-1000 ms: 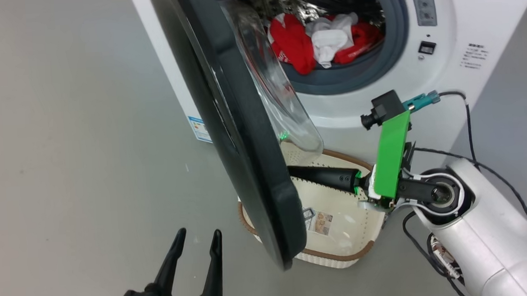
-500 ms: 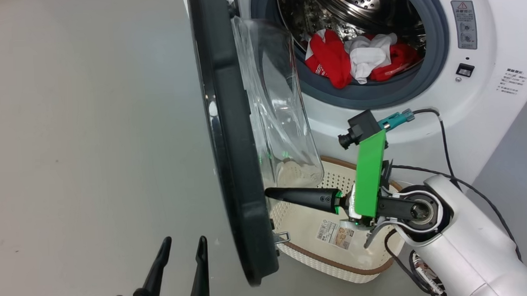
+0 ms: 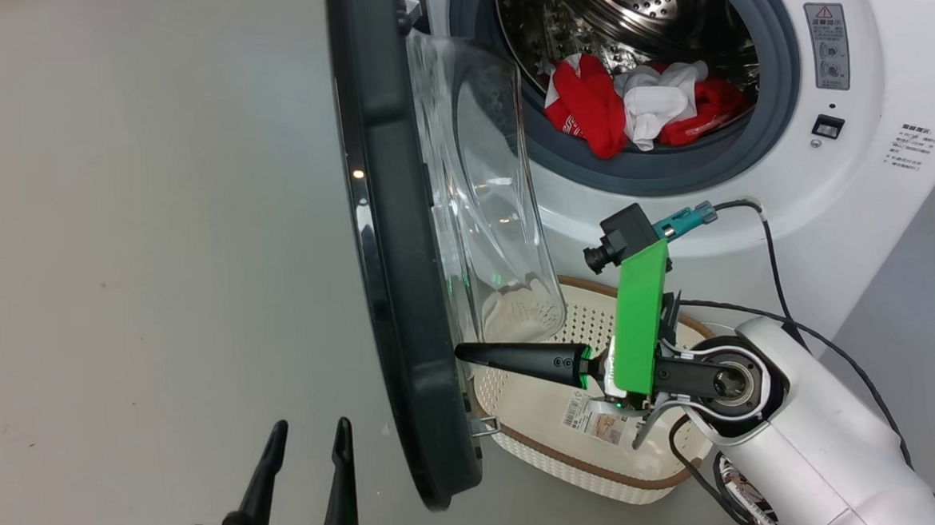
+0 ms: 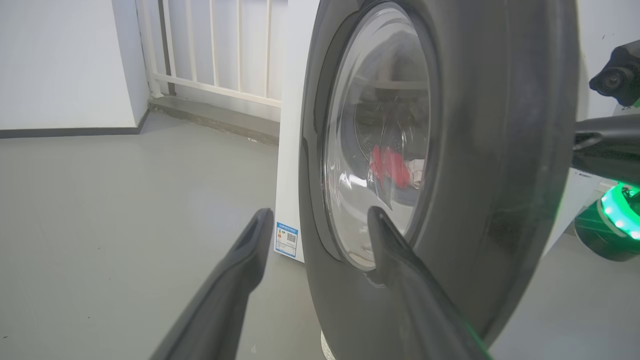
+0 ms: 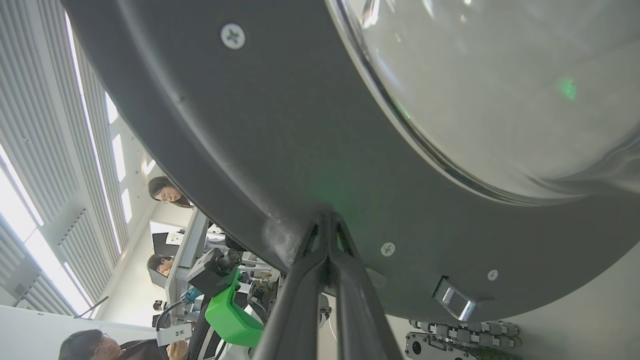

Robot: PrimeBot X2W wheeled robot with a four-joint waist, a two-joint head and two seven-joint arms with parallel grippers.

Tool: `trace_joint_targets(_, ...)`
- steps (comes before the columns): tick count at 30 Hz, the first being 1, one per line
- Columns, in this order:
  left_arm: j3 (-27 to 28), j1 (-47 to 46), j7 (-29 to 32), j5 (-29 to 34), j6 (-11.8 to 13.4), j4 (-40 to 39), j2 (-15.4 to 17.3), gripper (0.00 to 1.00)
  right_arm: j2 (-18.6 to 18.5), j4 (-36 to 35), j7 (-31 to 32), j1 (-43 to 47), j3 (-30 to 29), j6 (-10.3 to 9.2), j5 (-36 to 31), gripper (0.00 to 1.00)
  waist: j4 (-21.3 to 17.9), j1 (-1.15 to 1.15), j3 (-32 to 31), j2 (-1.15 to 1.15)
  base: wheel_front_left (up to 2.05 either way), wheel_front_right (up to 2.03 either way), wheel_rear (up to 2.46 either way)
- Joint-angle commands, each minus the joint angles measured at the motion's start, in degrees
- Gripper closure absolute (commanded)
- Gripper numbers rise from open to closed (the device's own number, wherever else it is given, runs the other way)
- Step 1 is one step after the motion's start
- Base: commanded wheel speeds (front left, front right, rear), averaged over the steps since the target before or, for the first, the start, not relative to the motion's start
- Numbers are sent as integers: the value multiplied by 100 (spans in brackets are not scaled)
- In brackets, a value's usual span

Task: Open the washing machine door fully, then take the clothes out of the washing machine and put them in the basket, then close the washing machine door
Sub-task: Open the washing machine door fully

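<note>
The right gripper, closed tight, tips on the inside of the open washing machine door.

Its two fingers are pressed together with nothing between them, touching the door's black rim low down. The door stands edge-on out from the washing machine, its glass bowl hanging over the basket on the floor below the opening. The clothes, red and white, lie in the drum. On the door's outer side the left gripper is spread wide and empty, clear of the rim.
</note>
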Motion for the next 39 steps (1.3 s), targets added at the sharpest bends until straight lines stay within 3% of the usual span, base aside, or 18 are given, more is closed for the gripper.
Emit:
trace_joint_targets(1,210,-21,-52,64,32,-143,42,0,179,-156,-67,-2,70,41,-3,100,-5,0,-7,0,0,0,0)
trace_joint_targets(2,212,-21,-52,65,32,-137,42,0,181,-155,-107,9,49,41,-9,100,-10,0,-14,0,0,0,0)
trace_joint_targets(4,216,-24,-52,64,27,-120,42,0,176,-169,-182,33,21,41,-60,62,-20,0,-29,0,0,0,0)
trace_joint_targets(6,215,-34,-52,58,2,-102,42,0,133,-174,-280,86,-2,41,-140,3,-33,0,-50,0,0,0,0)
trace_joint_targets(7,214,-39,-52,58,-7,-93,42,0,103,-171,-337,122,-13,41,-179,0,-40,0,-62,0,0,0,0)
trace_joint_targets(39,769,-106,-52,176,-201,147,42,0,-1299,398,-3022,1661,-124,41,-777,0,-699,0,-123,0,0,0,0)
